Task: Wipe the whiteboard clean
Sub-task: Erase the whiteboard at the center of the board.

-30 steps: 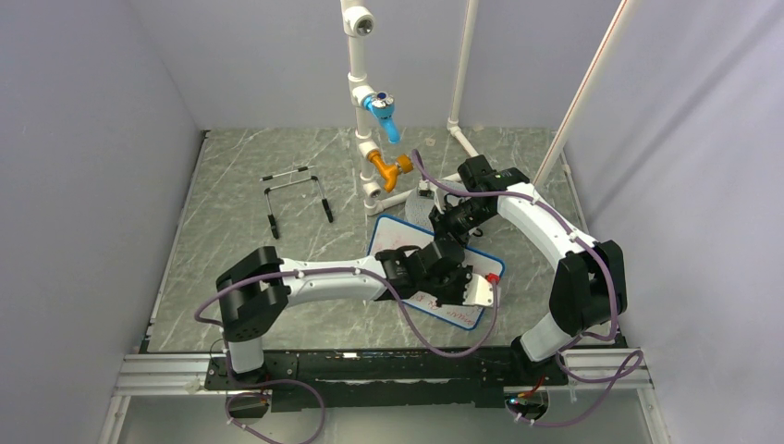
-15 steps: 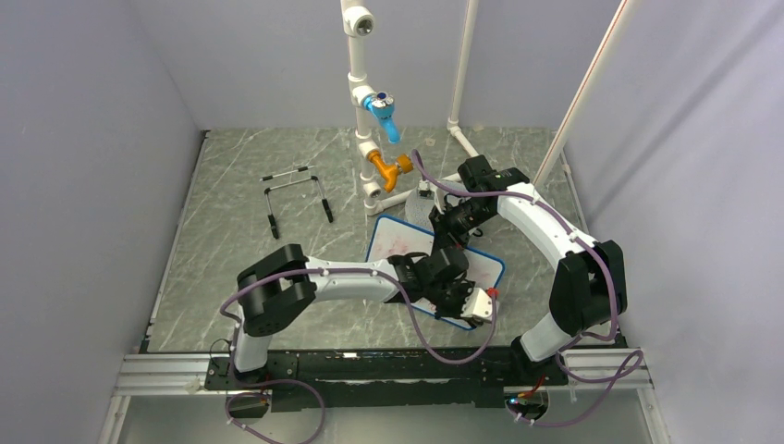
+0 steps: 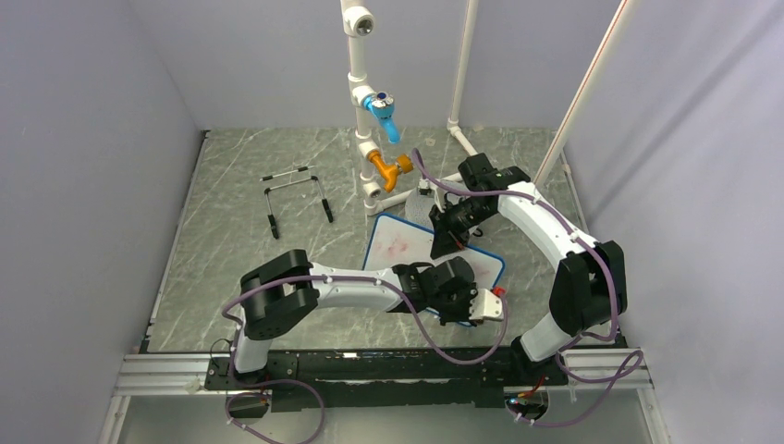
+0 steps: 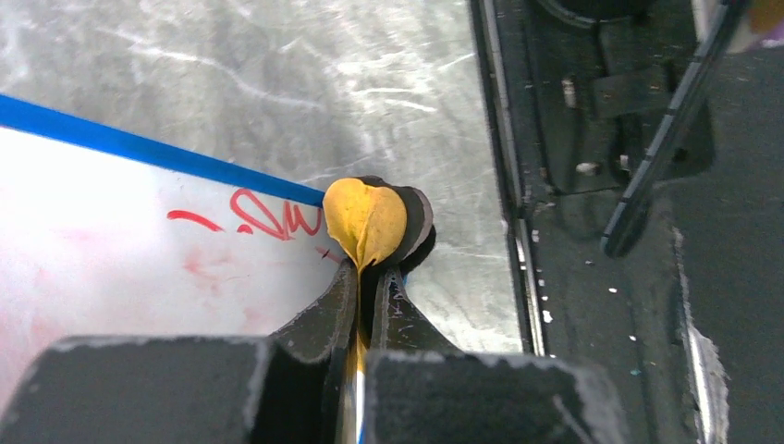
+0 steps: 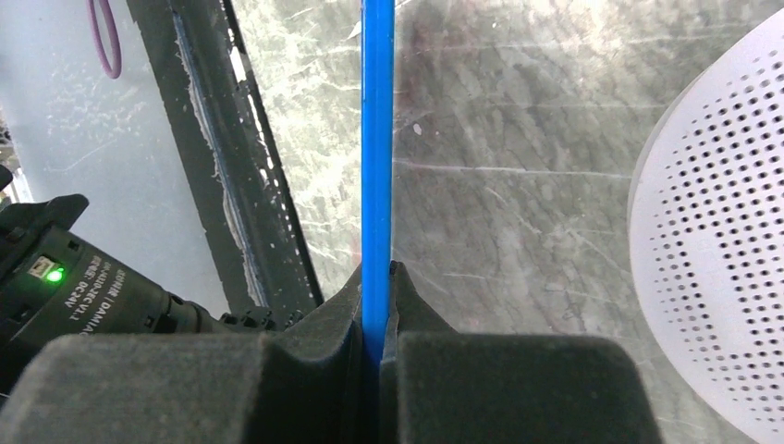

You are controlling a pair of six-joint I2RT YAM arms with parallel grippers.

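The whiteboard (image 3: 398, 245) is held at a tilt above the table, white with a blue frame and faint pink smears. In the left wrist view its white face (image 4: 111, 240) carries red marker lines (image 4: 268, 215) close to the blue edge. My left gripper (image 3: 473, 305) is at the board's near right corner, shut on a yellow eraser pad (image 4: 366, 220) with a dark backing. The pad rests at the board's edge. My right gripper (image 3: 442, 242) sits at the far right side and is shut on the board's blue frame (image 5: 377, 139).
A round grey perforated disc (image 5: 721, 231) lies just beyond the board, behind my right gripper. White pipes with a blue and an orange valve (image 3: 370, 139) rise at the back. A black wire stand (image 3: 296, 194) sits far left. The black base rail (image 4: 592, 185) runs close by.
My left gripper has moved the pad down at the board's near right corner. The red writing in the middle has faded to pink smears. The right arm has not moved.
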